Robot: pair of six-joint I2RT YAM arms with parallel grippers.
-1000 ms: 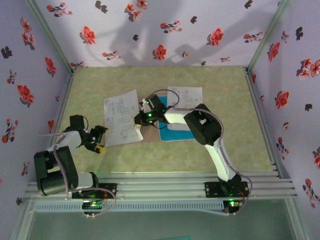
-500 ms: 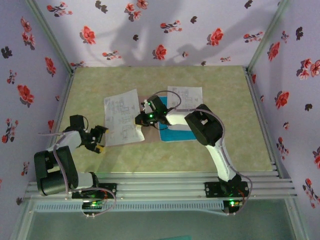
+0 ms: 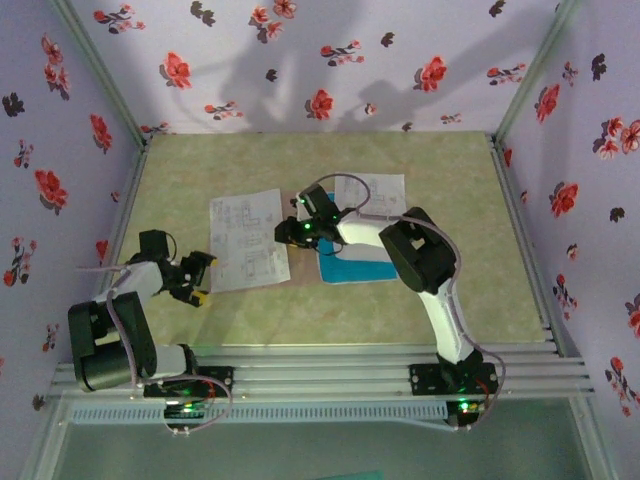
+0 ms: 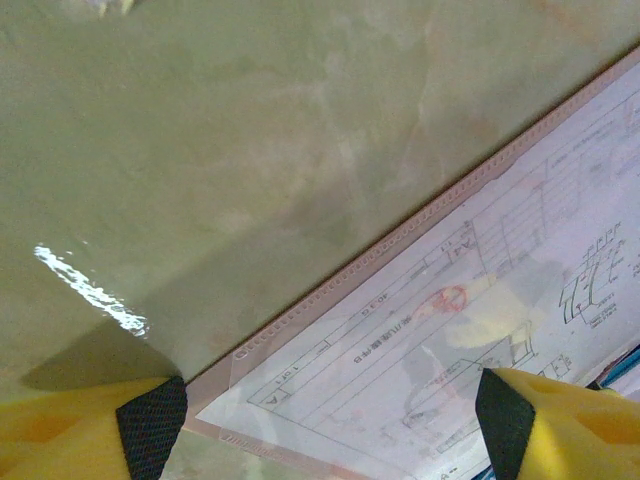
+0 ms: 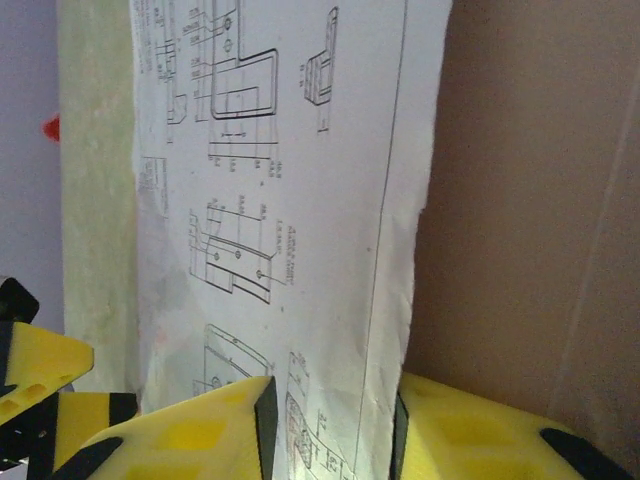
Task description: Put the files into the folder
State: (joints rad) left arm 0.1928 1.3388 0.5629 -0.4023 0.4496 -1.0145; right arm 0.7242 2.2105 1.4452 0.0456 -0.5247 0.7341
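Note:
A white printed sheet (image 3: 248,240) lies flat left of centre; in the left wrist view it (image 4: 450,330) sits in a clear punched sleeve. Its right edge (image 5: 300,200) overlaps the tan folder (image 5: 530,200), of which a strip (image 3: 302,266) shows in the top view. My right gripper (image 3: 288,233) is at that edge, its yellow fingers (image 5: 330,430) apart with the paper's edge between them. A cyan sheet (image 3: 355,268) lies under the right arm and another white sheet (image 3: 385,190) behind it. My left gripper (image 3: 205,278) stands open at the sheet's near left corner (image 4: 330,440).
The table (image 3: 200,170) is a green-beige mat walled by floral panels on three sides. An aluminium rail (image 3: 320,365) with both arm bases runs along the near edge. Bare mat lies at the back and far right.
The white sheet, raised and curled at its right edge a second ago, now lies flat. The right gripper has shifted slightly right and back. The left arm has not moved.

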